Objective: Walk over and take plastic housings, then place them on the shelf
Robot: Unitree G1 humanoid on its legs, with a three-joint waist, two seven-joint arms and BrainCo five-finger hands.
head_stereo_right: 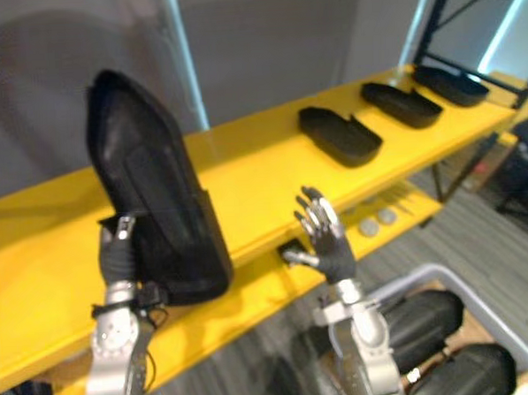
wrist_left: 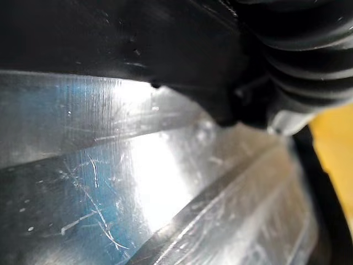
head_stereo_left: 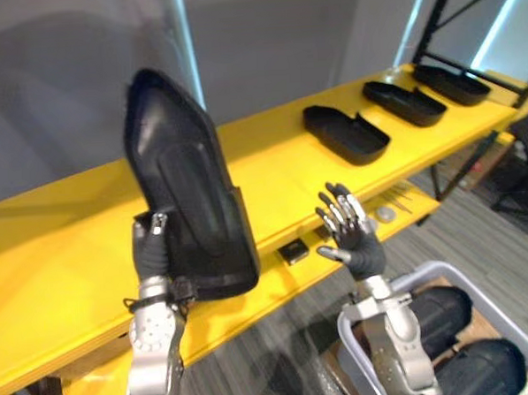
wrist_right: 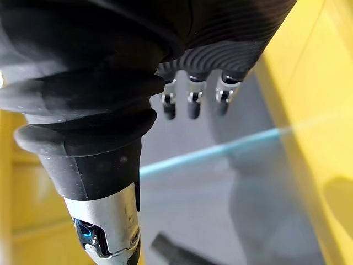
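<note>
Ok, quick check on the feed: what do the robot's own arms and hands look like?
The left arm and right arm are silver-grey metal segments with blocky joints. The left hand and right hand each wear a dark ribbed cover over the back and wrist, like a rubber bellows. The fingers are silver with dark tips, the thumb set apart.
</note>
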